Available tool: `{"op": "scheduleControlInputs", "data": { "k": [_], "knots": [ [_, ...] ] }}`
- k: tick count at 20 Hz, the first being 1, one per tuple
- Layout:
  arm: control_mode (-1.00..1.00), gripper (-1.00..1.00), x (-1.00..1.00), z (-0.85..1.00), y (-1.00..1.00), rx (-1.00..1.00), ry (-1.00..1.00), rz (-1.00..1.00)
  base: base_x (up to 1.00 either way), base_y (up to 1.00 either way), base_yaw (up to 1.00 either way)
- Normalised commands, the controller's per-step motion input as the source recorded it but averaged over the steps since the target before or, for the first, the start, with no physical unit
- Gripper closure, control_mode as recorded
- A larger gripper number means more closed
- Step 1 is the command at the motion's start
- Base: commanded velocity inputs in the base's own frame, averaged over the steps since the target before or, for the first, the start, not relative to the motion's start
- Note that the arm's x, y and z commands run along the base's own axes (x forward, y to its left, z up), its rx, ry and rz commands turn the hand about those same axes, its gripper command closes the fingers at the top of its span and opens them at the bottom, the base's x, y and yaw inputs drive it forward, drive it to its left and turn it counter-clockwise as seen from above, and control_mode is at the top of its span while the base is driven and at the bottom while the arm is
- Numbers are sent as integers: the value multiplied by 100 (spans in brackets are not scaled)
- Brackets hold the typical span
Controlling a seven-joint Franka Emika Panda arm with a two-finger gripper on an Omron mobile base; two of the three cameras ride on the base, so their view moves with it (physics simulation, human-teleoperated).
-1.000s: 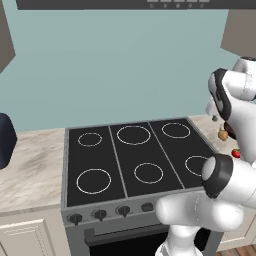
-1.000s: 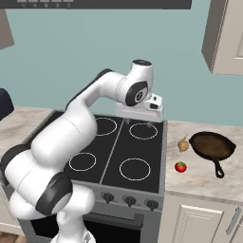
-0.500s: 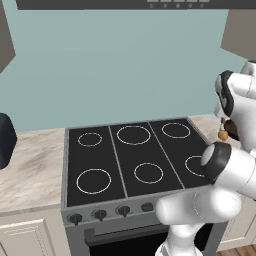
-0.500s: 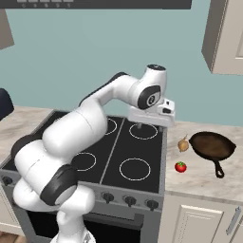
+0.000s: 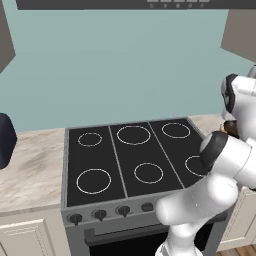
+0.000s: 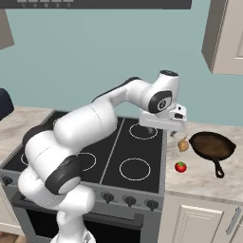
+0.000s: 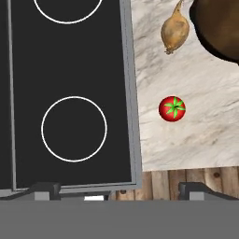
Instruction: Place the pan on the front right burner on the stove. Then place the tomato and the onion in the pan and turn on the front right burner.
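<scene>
Gripper (image 7: 118, 189) wide open, empty. Glossy round tomato (image 7: 172, 108) at 3 o'clock of white-ringed front right burner (image 7: 74, 129); papery onion (image 7: 175, 32) at 1.

A marble-patterned countertop (image 6: 204, 175) is running along both sides of the cooking range, pale beige with grey veining. A teal wall (image 5: 120, 65) is rising behind it. A dark range hood (image 6: 104, 4) is hanging across the top. Beige upper cabinets (image 6: 225, 38) are hanging at the right, and cream lower cabinet doors (image 6: 199, 220) are sitting below the counter. A dark blue rounded object (image 5: 4, 140), cut off by the frame edge, is sitting on the left counter. Wooden flooring (image 7: 186, 177) is showing beneath the counter's front edge.
</scene>
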Motion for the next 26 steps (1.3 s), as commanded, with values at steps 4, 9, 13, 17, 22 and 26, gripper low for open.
{"op": "scheduleControlInputs", "data": {
  "k": [4, 9, 13, 17, 22, 26],
  "knots": [
    [-100, -100, 14, -14, -42, 0, 2, 0, 0, 0, 0],
    [-100, -100, 12, -16, -44, 0, 3, 0, 0, 0, 0],
    [-100, -100, 12, -17, -45, 0, 3, 0, 0, 0, 0],
    [-100, -100, 7, -21, -47, 0, 3, 0, 0, 0, 0],
    [-100, -100, 12, -18, -48, 1, 4, 0, 0, 0, 0],
    [-100, -100, 9, -19, -46, 3, 4, 0, 0, 0, 0]
  ]
}}
